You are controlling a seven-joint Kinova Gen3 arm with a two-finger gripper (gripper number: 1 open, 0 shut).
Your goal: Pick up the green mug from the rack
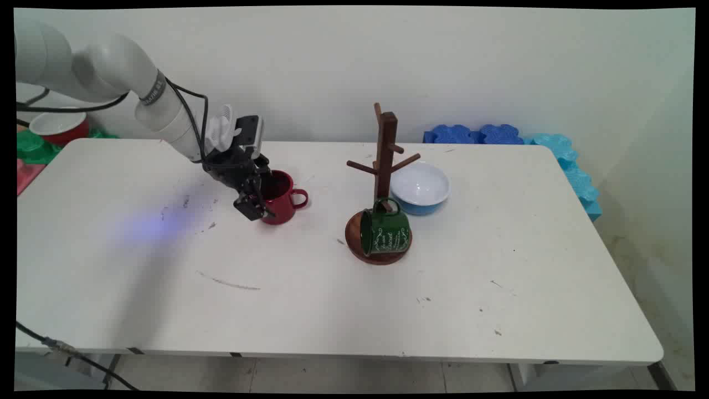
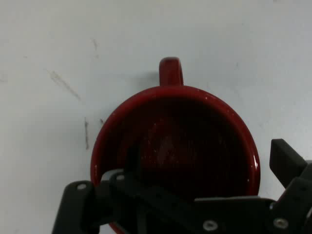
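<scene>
The gripper is at the red mug on the table, open at the mug's near rim, one finger inside. The handle points away from it. Beyond stand a mug tree and green mug.

**Plain room, scuffed white surface**

Pretty bare setup here. The white surface has rounded corners and a bunch of grey scuffs and specks. Behind it is a plain off-white wall, evenly lit. Blue foam pieces sit along the far right edge, some green and red clutter at far left. Pale tiled floor shows below.
</scene>
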